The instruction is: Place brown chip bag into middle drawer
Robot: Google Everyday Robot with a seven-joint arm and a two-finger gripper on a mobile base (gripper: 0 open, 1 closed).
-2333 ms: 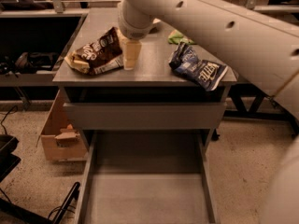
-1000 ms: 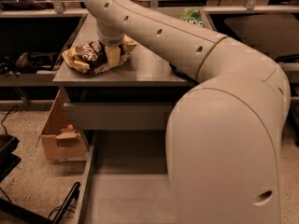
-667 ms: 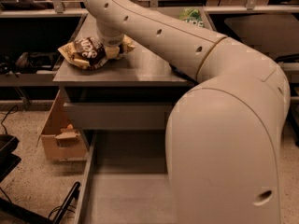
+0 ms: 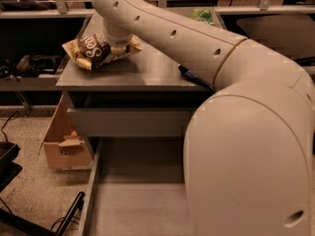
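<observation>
Above the cabinet top (image 4: 147, 70), the jaws grip the brown chip bag (image 4: 95, 51), now raised slightly higher.

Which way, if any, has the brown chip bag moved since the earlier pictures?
Yes: the brown chip bag, at the claw, has shifted up, away from the front edge of the cabinet top.

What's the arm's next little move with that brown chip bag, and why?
Probably a small lift straight up. The gripper is at the right end of the brown chip bag, on the left of the cabinet top, while the middle drawer stands open below in front. Raising the bag first should let it clear the edge.
</observation>
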